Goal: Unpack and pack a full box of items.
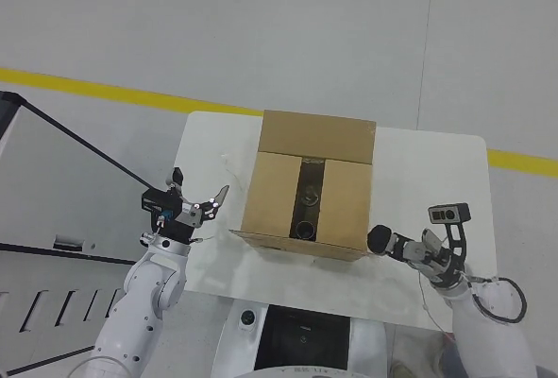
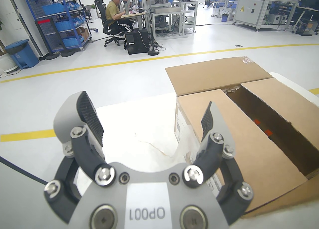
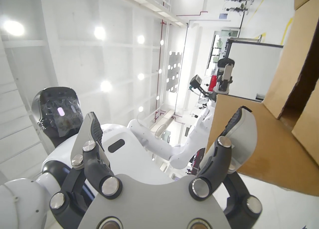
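A brown cardboard box (image 1: 271, 194) stands in the middle of the white table (image 1: 430, 180). Its two side flaps lie nearly flat, and a narrow dark gap between them shows dark round items (image 1: 306, 228) inside. The far flap (image 1: 316, 137) is folded outward. My left gripper (image 1: 201, 186) hangs open just off the box's left side (image 2: 249, 140), with nothing between its fingers (image 2: 147, 105). At the box's near right corner (image 3: 274, 140) my right gripper (image 1: 384, 241) is open (image 3: 165, 113), tilted sideways, one finger (image 3: 243, 130) against the cardboard.
Bare white tabletop lies on both sides of the box, more on the right. A thin strand lies on the table between my left gripper and the box. A black cable (image 1: 80, 142) runs off to the left.
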